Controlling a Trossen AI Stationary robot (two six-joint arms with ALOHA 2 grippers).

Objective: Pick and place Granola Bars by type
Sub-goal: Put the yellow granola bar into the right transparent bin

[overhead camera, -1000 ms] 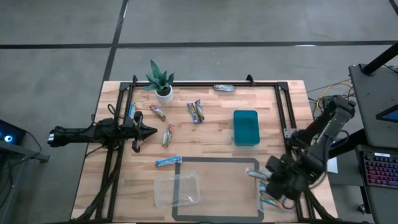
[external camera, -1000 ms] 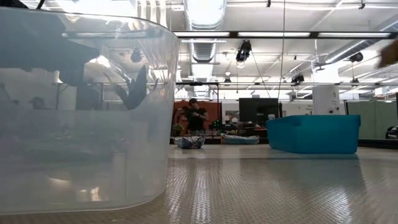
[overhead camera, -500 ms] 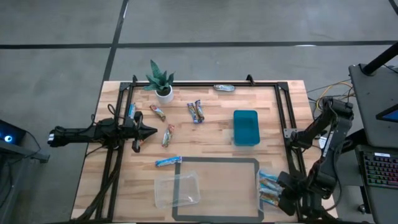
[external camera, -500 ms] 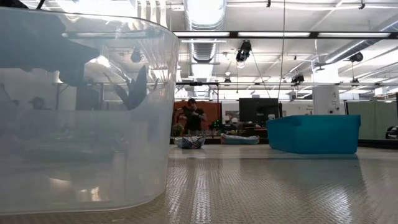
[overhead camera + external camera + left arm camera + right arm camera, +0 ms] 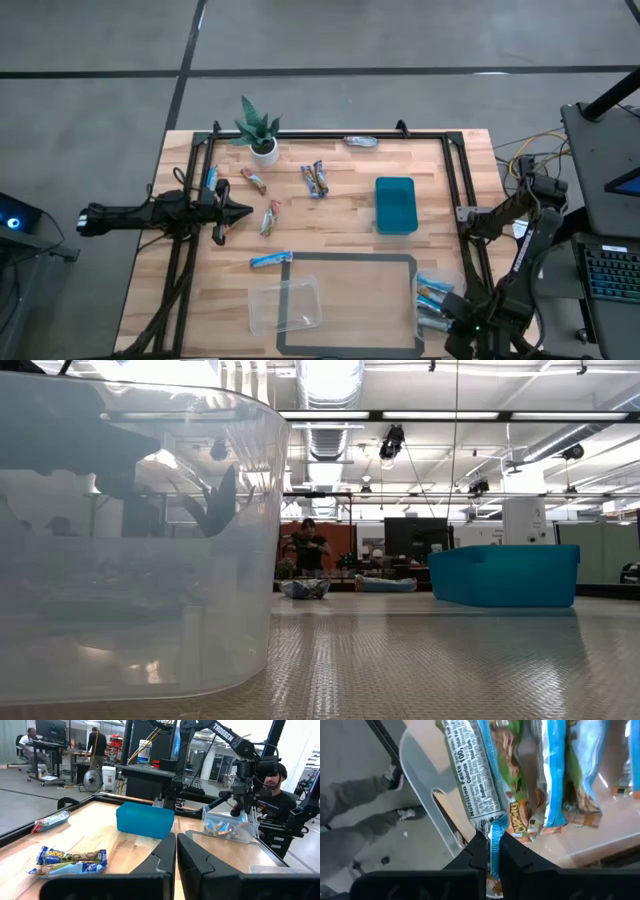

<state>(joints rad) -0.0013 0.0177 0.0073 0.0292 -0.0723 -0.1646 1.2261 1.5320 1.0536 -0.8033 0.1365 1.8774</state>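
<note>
Sorting wrapped granola bars by kind, in progress.

Right gripper (image 5: 492, 851): dark two-finger tool at the table's near right corner, over the clear plastic tub (image 5: 432, 303); fingers pressed together on the crimped end of a blue foil-wrapped bar (image 5: 472, 775), presumably so it hangs lengthwise into the tub. Glossy blue-and-green wrappers of like bars (image 5: 555, 775) lie side by side beneath it, which suggests this tub collects the blue kind.

Left gripper (image 5: 176, 851): fingers together, holding nothing, parked high at the table's left edge, waiting.

Remaining stock on the pale wooden tabletop (image 5: 340, 215): crinkled multicoloured bars (image 5: 316, 178) mid-table, a blue bar (image 5: 270, 259) near a second clear, thin-walled tub (image 5: 285, 305), and a silvery bar (image 5: 360, 141) at the far edge.

Also present: teal rigid rectangular bin (image 5: 395, 204), smooth-sided; small potted plant (image 5: 260, 130).
</note>
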